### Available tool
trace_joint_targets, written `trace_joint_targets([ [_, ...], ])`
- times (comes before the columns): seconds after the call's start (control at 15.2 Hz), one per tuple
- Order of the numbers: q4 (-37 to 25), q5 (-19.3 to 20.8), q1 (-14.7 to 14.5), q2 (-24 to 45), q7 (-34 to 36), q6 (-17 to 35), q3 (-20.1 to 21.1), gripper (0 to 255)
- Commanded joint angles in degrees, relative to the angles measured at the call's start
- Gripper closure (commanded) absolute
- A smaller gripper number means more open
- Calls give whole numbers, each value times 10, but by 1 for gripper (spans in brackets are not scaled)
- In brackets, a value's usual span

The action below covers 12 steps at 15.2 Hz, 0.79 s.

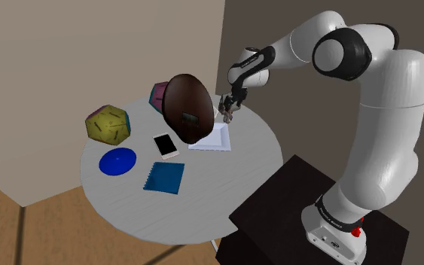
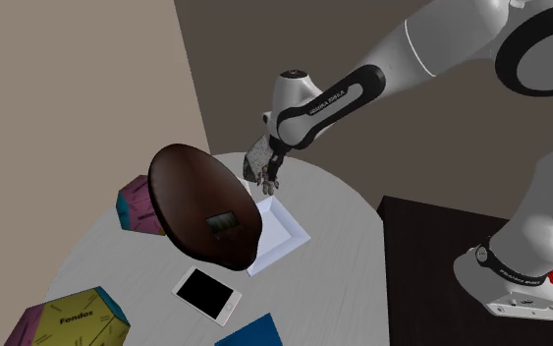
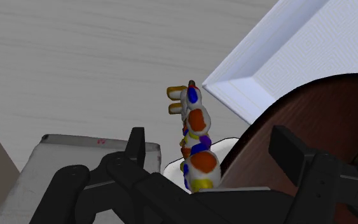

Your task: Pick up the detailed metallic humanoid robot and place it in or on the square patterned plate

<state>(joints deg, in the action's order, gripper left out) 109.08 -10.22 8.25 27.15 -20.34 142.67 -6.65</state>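
Humanoid robot toy, drawn white w/ orange, blue & yellow patches, sits btw the fingers of the black gripper. It's near the table's far edge, just past the far corner of the square plate. In the wrist view the fingers stand apart w/ a gap on each side of the toy & neither pad touching it, so the hand is released, not grasping. Can't tell from the ext. views whether the toy rests on the round table or hangs just above it; either way it's close under the hand.

Plate is white w/ a faint maze-like pattern, and the part that shows is bare. A big brown egg-shaped scale looms over the plate's side nearest the table's middle & hides part of it; can't tell if they touch. Toward the middle lie a phone, a blue notebook & a blue disc. A yellow block & a pink & teal block, both many-sided, sit nearer the edge by the wall.

Progress, my read: early. Approach looks done, w/ the hand lined up round the toy. Grasp not yet made; lift, carry to plate & release all left. Toy & plate are near each other so the carry should be short, but the scale crowds the plate, so prob. just the far-corner side is free for set-down
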Motion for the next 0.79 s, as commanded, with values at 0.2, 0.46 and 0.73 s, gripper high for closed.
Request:
trace_joint_targets([
  [0.2,-15,-8,5,39,-7,25,5,0],
  [0.46,-20,-11,6,56,-9,37,8,0],
  [0.73,-20,-11,6,56,-9,37,8,0],
])
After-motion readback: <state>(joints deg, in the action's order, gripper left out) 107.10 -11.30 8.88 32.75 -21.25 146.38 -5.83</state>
